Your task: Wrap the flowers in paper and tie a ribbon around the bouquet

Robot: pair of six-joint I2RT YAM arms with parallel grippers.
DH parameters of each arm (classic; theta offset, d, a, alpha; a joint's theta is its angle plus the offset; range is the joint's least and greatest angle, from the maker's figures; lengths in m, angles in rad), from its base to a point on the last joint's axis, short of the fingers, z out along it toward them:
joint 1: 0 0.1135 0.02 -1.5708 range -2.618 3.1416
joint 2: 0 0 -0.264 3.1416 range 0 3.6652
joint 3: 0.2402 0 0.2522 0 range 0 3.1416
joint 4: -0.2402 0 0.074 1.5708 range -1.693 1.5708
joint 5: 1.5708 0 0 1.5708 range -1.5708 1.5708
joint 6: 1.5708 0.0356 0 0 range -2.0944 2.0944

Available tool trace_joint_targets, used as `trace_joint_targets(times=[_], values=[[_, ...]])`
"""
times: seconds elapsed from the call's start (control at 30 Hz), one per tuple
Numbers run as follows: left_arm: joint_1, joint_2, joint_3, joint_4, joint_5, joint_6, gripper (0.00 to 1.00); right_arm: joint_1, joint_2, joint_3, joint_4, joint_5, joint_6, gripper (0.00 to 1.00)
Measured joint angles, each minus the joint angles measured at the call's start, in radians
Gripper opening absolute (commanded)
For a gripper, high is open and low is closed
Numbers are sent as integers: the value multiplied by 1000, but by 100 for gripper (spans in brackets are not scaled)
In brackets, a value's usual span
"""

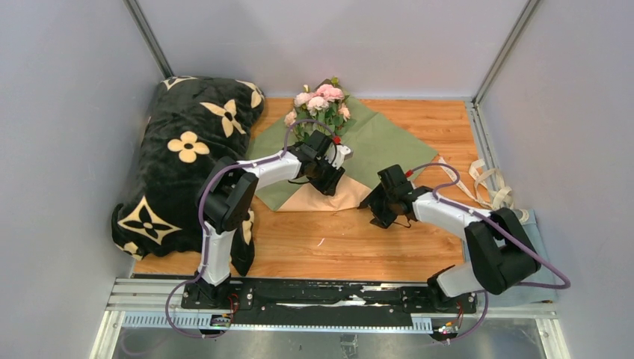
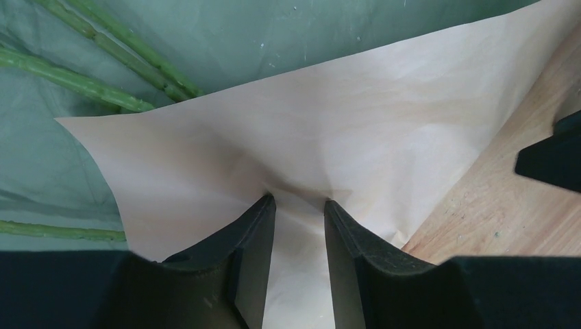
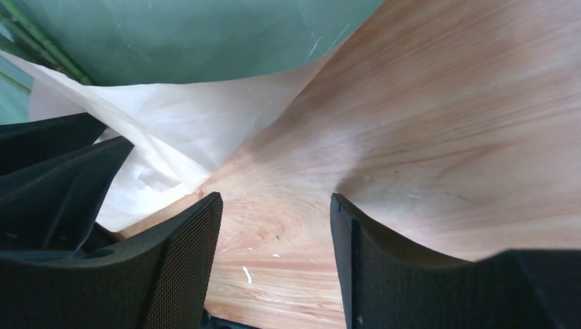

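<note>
**A:** What's the floor of the scene made of?

**B:** An orange-brown wooden table [image 1: 336, 239], smooth, with a clear grain and a soft sheen.

**A:** And the large rectangular sheet?

**B:** Thin paper [image 1: 381, 142], matt and softly creased, olive green on one face and peach-tan on the other.

**A:** On the left?

**B:** A black plush blanket with cream flower shapes [image 1: 179, 149], in fuzzy cloth. On the right lies a narrow cream-beige fabric ribbon [image 1: 490, 187]. The near silver rail [image 1: 149, 288] is bare metal. The black pads [image 3: 181, 267] of the right gripper [image 3: 275, 199] are matt and finely grained.

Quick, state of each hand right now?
Left hand: open, straddling the paper, not clamping it.
Right hand: open, empty, over the table.
</note>
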State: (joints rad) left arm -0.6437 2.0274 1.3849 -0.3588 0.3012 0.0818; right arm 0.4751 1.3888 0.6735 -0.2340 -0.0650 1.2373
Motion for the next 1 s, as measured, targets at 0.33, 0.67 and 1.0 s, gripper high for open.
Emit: trace_joint_targets(times=[0.33, 0.67, 1.0], values=[[0, 0, -5, 9, 4, -3, 43, 21, 151, 81, 114, -12, 49, 55], [0, -1, -7, 26, 5, 8, 43, 21, 202, 99, 159, 82, -20, 0], [-1, 37, 25, 78, 36, 19, 44, 90, 165, 163, 38, 314, -383, 0]])
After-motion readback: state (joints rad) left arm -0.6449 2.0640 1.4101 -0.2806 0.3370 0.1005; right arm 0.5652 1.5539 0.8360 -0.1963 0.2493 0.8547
